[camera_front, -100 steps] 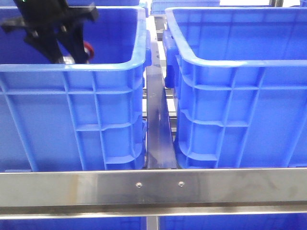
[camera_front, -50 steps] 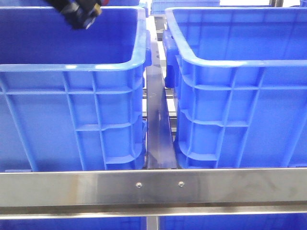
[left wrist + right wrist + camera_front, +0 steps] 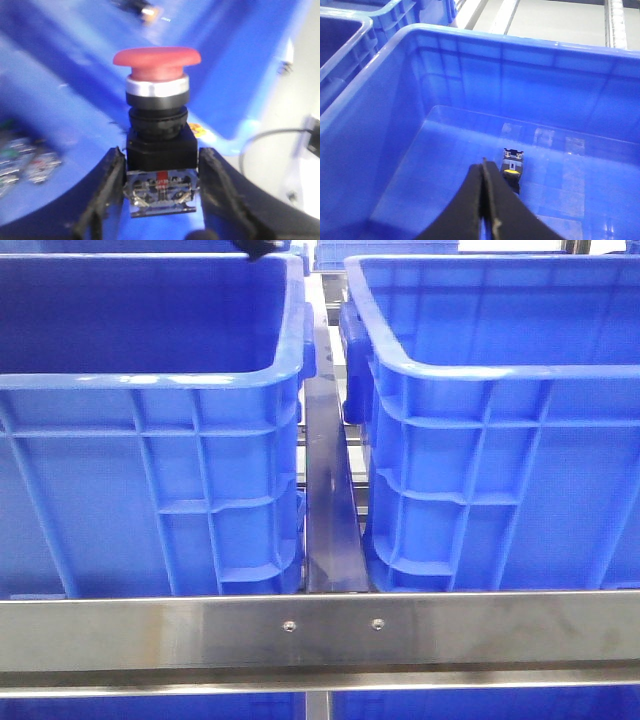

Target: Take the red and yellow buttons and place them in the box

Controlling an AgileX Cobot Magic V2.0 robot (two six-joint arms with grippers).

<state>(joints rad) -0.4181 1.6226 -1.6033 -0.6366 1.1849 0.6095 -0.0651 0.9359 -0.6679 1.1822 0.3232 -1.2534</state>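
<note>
Left wrist view shows the left gripper (image 3: 161,187) clamped on the black square body of a red button (image 3: 157,57), mushroom cap pointing away from the fingers (image 3: 107,192), with the terminal block at the base sitting between them. The background there is blurred blue, so I cannot tell exactly which crate lies beneath it. In the front view only a dark sliver of that arm shows at the far top edge above the left crate (image 3: 150,380), while the right crate (image 3: 480,370), which I take to be the box, stands just across the metal rail (image 3: 328,500). The right gripper (image 3: 485,200) hangs with its fingers pressed together and holding nothing, over a crate floor where a yellow button (image 3: 511,171) already lies. The grip is low on a top-heavy part, so a quick swing could tip or twist it loose. Releasing too early, over the rail gap or the wrong crate, would lose it. The two arms could also crowd each other over the same box.
</note>
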